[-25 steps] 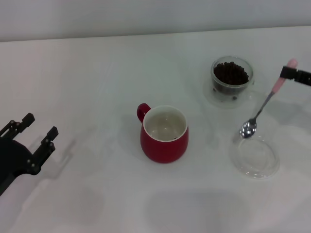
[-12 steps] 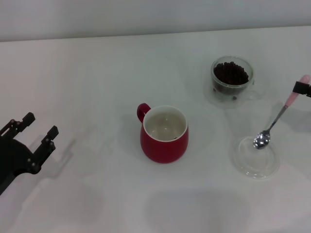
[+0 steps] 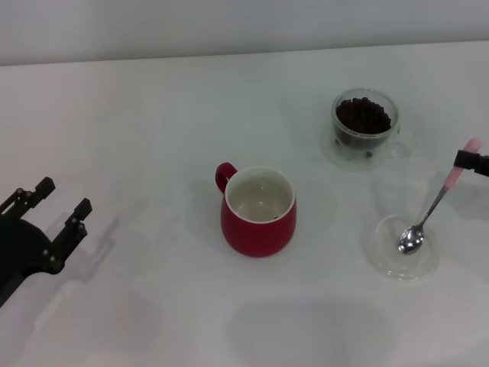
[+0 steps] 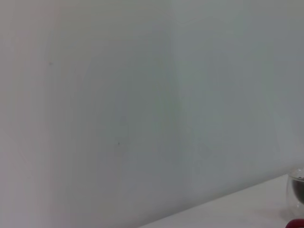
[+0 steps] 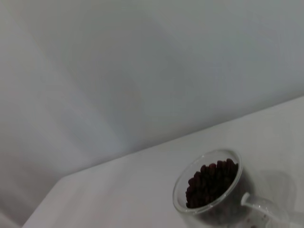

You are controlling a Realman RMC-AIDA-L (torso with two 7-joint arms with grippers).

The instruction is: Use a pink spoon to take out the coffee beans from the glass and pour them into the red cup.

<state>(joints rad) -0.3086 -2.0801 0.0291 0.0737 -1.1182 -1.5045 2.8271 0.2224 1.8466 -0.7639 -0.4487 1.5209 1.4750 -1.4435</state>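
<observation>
The red cup (image 3: 258, 212) stands mid-table, handle to the back left, its white inside showing a few beans. The glass (image 3: 364, 127) of coffee beans (image 3: 363, 115) stands at the back right; it also shows in the right wrist view (image 5: 209, 187). My right gripper (image 3: 472, 160), at the right edge, is shut on the pink handle of the pink spoon (image 3: 432, 206). The spoon hangs slanted with its empty silver bowl (image 3: 410, 242) down in the shallow clear dish (image 3: 403, 248). My left gripper (image 3: 52, 210) is open and empty at the far left.
The shallow clear round dish sits on the white table at the front right, below the glass. The table's back edge meets a pale wall (image 3: 244, 27). A sliver of the glass (image 4: 297, 187) shows in the left wrist view.
My right gripper has carried the pink spoon to the right and down toward me; its bowl has gone from above the dish's rim into the dish. The left arm has not moved.
</observation>
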